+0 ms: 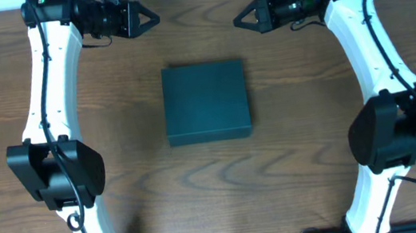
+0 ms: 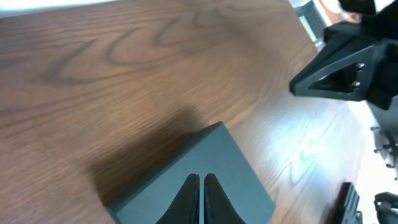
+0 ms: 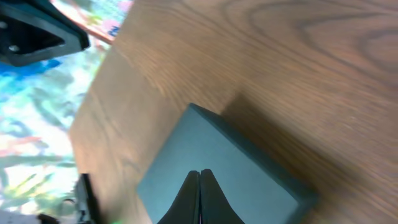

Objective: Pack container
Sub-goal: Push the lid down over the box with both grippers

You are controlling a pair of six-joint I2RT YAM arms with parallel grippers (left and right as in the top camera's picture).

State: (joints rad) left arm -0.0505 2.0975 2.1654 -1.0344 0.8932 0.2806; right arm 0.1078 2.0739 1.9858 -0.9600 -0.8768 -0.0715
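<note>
The container (image 1: 206, 101) is a dark teal box with its lid closed, lying flat at the middle of the wooden table. It also shows in the left wrist view (image 2: 205, 168) and in the right wrist view (image 3: 211, 158). My left gripper (image 1: 153, 17) is shut and empty, raised at the far left of the table, pointing right. In its own view its fingers (image 2: 201, 178) are pressed together above the box. My right gripper (image 1: 237, 21) is shut and empty at the far right, pointing left. Its fingers (image 3: 199, 172) are pressed together too.
The wooden table (image 1: 294, 161) surrounds the box on all sides. Both arm bases stand at the near edge, left (image 1: 58, 172) and right (image 1: 391, 132). The right gripper shows in the left wrist view (image 2: 339, 68).
</note>
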